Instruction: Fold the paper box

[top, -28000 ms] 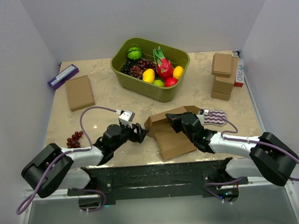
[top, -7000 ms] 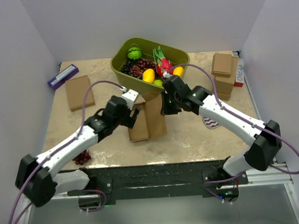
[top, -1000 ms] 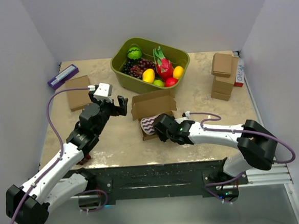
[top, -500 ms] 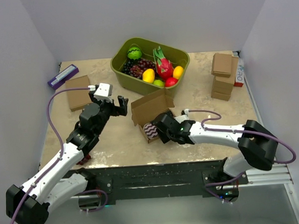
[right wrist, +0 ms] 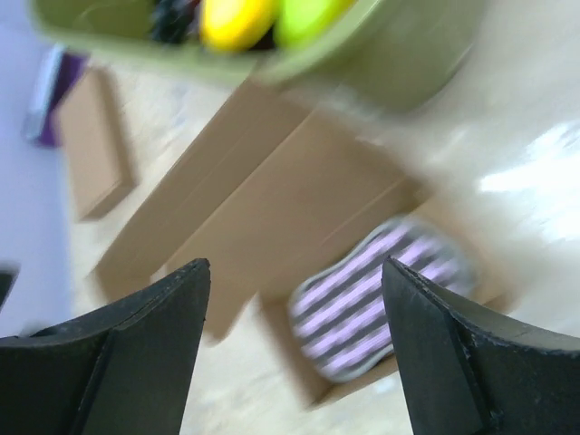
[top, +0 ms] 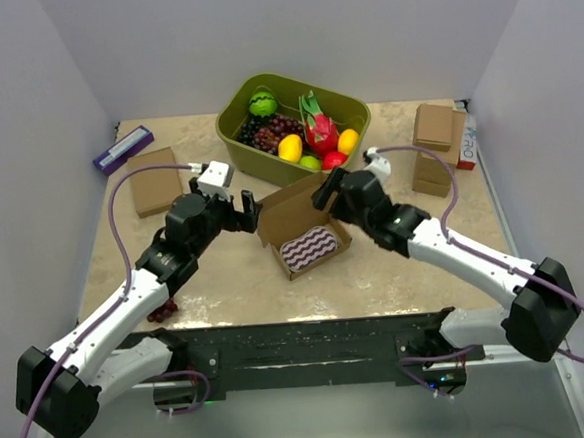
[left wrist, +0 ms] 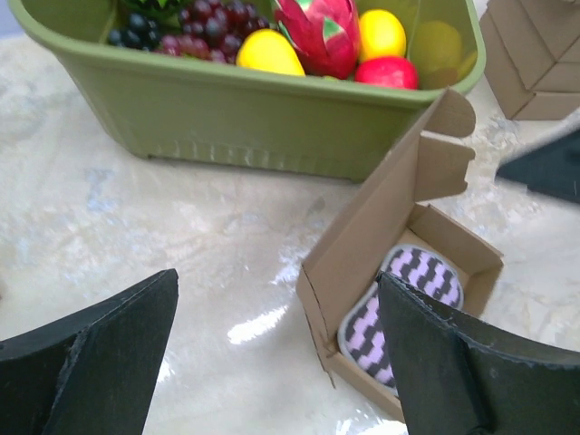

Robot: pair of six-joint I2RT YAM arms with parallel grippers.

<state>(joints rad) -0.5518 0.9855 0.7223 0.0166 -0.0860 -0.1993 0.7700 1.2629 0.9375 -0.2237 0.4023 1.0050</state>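
The paper box (top: 294, 215) stands at mid-table, a shallow brown cardboard tray with its lid raised on the back-left side. A purple-and-black striped pad (top: 310, 247) lies inside it. My left gripper (top: 248, 213) hovers open just left of the raised lid and holds nothing. My right gripper (top: 327, 190) is open at the lid's back-right corner, also empty. In the left wrist view the box (left wrist: 362, 237) and pad (left wrist: 399, 297) lie ahead of the gripper (left wrist: 276, 304). The blurred right wrist view shows the lid (right wrist: 272, 204) and pad (right wrist: 367, 294) beyond its gripper (right wrist: 294, 276).
A green bin (top: 268, 168) of fruit stands right behind the box. A flat brown box (top: 155, 180) and a purple packet (top: 123, 149) lie at the back left. Stacked small boxes (top: 435, 149) stand at the back right, and grapes (top: 160, 310) lie near the left arm.
My right gripper has let go at the box's front, opened wide and swung up to the lid's back right. The box turned, and the left gripper came closer to the lid.
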